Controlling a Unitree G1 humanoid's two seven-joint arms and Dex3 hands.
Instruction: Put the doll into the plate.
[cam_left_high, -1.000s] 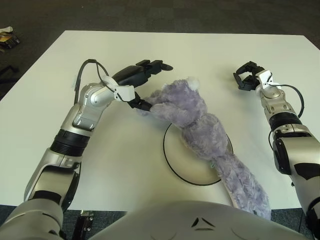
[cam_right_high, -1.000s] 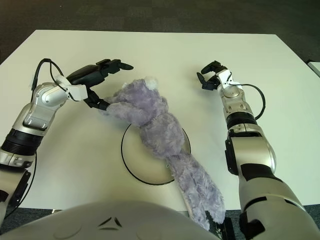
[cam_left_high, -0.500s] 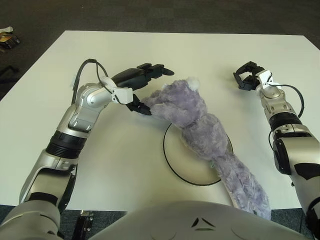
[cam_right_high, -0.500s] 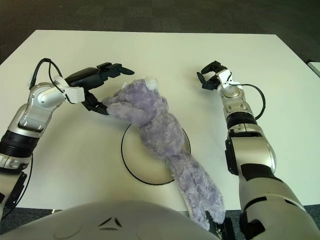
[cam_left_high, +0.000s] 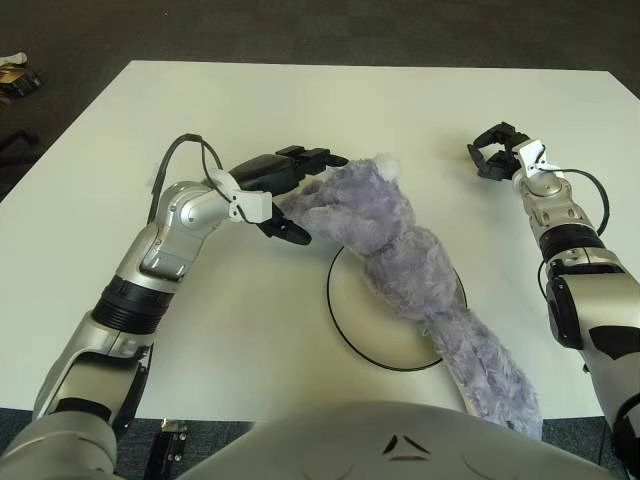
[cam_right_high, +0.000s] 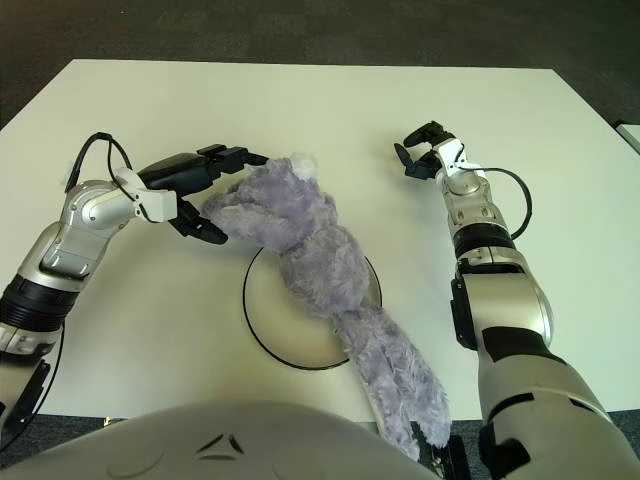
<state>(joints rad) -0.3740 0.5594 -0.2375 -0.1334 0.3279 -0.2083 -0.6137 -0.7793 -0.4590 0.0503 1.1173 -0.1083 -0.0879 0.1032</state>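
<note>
A purple plush doll (cam_left_high: 390, 240) lies slantwise across the white, black-rimmed plate (cam_left_high: 365, 322). Its head end points up-left off the rim, and its long lower end hangs over the table's front edge. My left hand (cam_left_high: 295, 195) is at the head end: fingers (cam_left_high: 300, 156) stretched over the top, thumb below against the doll's left side, spread and not clamped. My right hand (cam_left_high: 495, 150) shows idle at the far right of the table, fingers loosely curled and holding nothing.
The white table (cam_left_high: 200, 330) carries only the plate and doll. Dark floor surrounds it, with a small object on the floor at the far upper left (cam_left_high: 15, 75).
My left hand has slid right and nearer to me, so its fingers now reach over the doll's head end. The doll has barely shifted. The right hand has not moved.
</note>
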